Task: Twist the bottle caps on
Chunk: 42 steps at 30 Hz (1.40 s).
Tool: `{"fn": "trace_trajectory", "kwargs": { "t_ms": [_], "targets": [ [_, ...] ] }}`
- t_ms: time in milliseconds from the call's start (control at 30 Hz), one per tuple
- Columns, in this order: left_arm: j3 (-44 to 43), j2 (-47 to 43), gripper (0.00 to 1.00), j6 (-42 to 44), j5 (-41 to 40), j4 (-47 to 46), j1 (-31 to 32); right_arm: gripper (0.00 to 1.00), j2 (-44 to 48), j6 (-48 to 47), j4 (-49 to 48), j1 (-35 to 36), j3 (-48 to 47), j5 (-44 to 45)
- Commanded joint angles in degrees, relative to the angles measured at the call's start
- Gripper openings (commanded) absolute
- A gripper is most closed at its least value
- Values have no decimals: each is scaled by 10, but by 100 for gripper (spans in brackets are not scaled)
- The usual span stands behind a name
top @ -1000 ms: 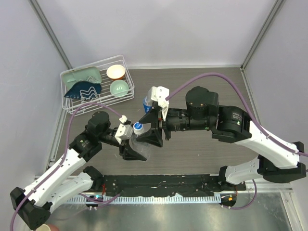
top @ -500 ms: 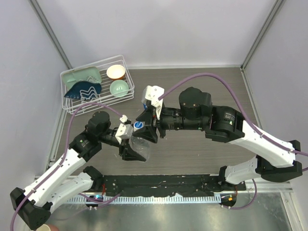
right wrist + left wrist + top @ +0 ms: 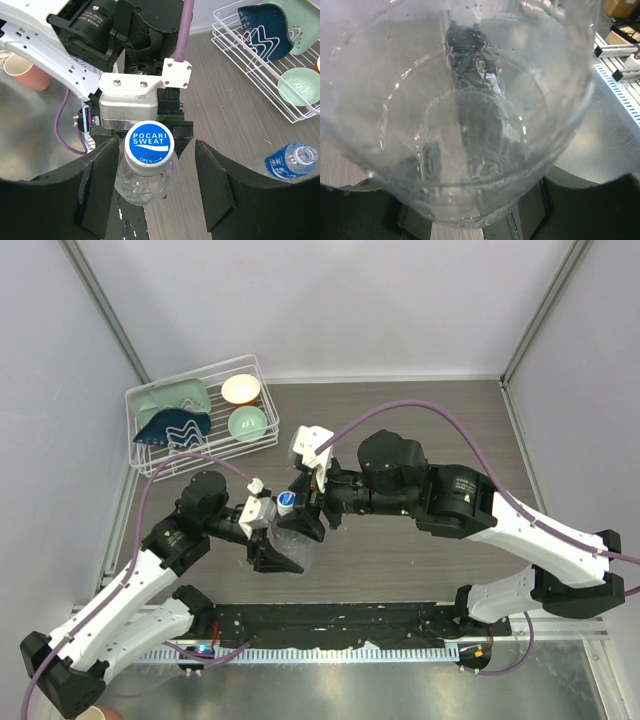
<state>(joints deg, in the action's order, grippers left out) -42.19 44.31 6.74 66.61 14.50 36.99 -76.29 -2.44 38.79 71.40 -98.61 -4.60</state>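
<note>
Now, your Pocari Sweat cap (image 3: pixel 148 142) sits on the plain clear bottle (image 3: pixel 145 182), which is held upright toward 7 o'clock from the centre of the table (image 3: pixel 450 440). Your left gripper (image 3: pixel 278 543) is clamped on the bottle's body. Your right gripper (image 3: pixel 157 150) straddles the cap with its jaws wide, not touching it. The blue-labelled bottle (image 3: pixel 287 161) lies at 4 o'clock in the right wrist view.

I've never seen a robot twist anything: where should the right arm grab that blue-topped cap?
Grip the cap by its white side wall, coming in across the bottle's axis. It is round and faces the right end effector side-on, whose open fingers flank it; the left end effector holds the bottle below.
</note>
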Motion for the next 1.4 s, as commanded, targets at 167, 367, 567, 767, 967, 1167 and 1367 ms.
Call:
{"fn": "trace_trajectory", "kwargs": {
  "t_ms": [167, 367, 567, 767, 967, 1167, 1367],
  "targets": [
    [-22, -10, 1, 13, 12, -31, -1, 48, 18, -4, -12, -2, -5, -16],
    [-20, -10, 1, 18, 12, -26, -1, 31, 5, -3, -17, -2, -4, -47],
    [-18, -12, 1, 34, 7, -13, 0, 26, 0, -6, -20, -3, -14, -46],
    [-24, -30, 82, 25, -80, -1, -1, 1, -13, -3, -25, -6, -11, -42],
    [-127, -84, 100, 125, -275, 196, -1, 1, -40, -19, -25, -6, -22, 44],
    [-173, -209, 100, 163, -472, 301, -1, 1, -84, -30, -38, -7, -55, 95],
    [-319, -212, 100, 71, -739, 356, 0, 1, -178, -26, -129, -13, -59, 124]
  ]
}}
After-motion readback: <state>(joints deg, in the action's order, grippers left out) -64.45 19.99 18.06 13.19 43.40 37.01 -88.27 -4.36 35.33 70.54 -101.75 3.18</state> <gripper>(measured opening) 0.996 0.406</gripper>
